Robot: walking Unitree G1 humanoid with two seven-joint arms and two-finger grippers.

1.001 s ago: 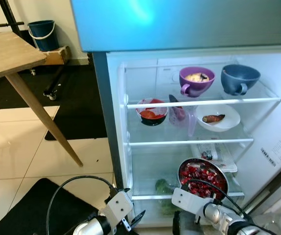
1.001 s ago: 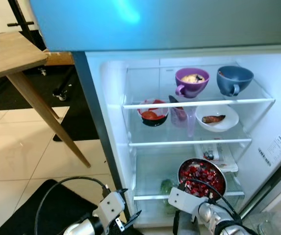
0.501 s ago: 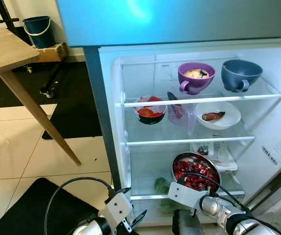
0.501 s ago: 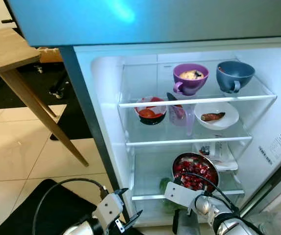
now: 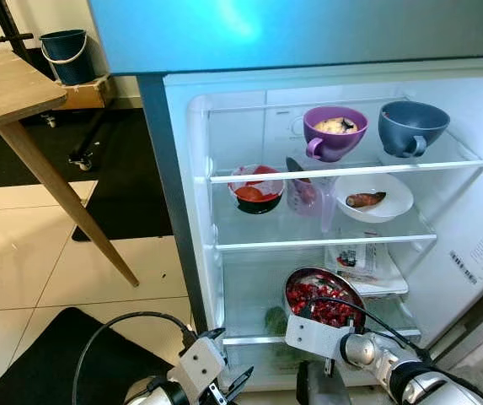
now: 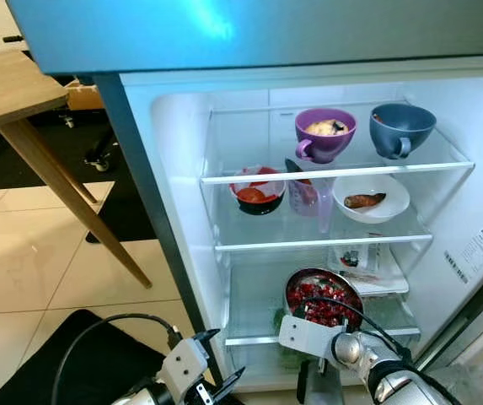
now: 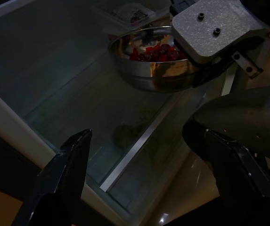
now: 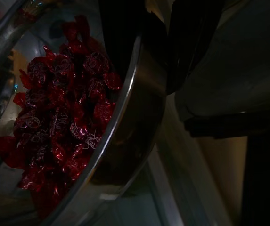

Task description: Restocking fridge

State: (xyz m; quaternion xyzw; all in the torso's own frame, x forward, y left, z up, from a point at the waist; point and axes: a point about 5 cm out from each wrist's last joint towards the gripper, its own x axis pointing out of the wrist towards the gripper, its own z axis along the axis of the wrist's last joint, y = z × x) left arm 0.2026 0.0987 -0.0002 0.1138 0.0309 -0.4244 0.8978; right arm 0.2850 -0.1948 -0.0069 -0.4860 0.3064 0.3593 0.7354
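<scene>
The metal bowl (image 5: 323,297) of red sweets, pinched at its rim by the right gripper (image 8: 146,52), had been slid further left along the lowest glass shelf (image 5: 254,295), so placement seemed nearly done; the left gripper (image 7: 144,155) was held wide open and empty.

The fridge's lowest glass shelf (image 5: 254,308) carries a steel bowl (image 5: 324,299) of red-wrapped sweets.

2 mugs (image 5: 336,132); 3 bowls (image 5: 258,187); 1 plate (image 5: 374,197); 1 bucket (image 5: 65,55).

Lower frame of the head views: two silver arms, each ending in a pale grey block-shaped wrist housing. Black cable (image 5: 123,329) loops over the left arm (image 5: 192,380). The right arm (image 5: 384,367) carries a rounded metallic joint; its mounting plate (image 7: 215,28) shows two dark screws. Long fingers (image 7: 64,179) are matte black.
</scene>
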